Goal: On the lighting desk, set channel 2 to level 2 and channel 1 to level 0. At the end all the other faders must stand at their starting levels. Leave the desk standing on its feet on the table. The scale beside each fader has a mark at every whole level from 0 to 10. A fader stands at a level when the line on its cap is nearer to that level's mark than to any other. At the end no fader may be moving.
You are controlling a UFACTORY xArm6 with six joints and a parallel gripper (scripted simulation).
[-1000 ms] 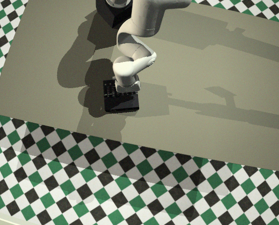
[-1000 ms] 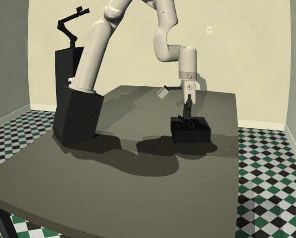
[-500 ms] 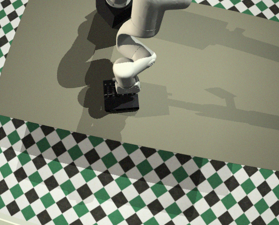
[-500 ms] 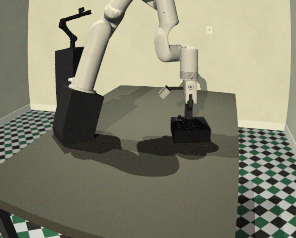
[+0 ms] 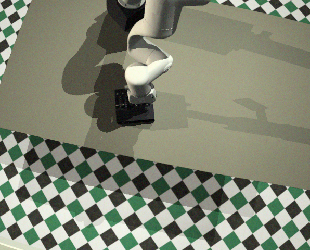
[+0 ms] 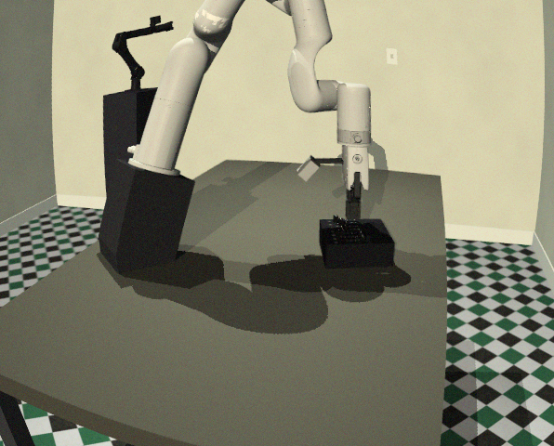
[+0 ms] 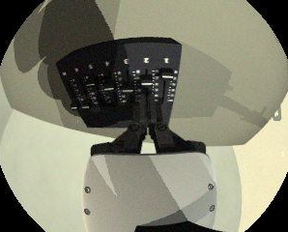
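Observation:
The black lighting desk stands upright on the table, with several faders in a row on its top. My gripper is shut with nothing between the fingers. It points straight down and hangs a little above the far part of the desk. In the wrist view the fingertips line up with the second fader from the right; the rightmost fader is beside it. In the top view the wrist hides the fingers and part of the faders. The scale marks are too small to read.
The arm's dark base block stands at the table's left rear, with a tall black stand behind it. The table edge lies well away from the desk. A small wrist camera box sticks out beside the gripper.

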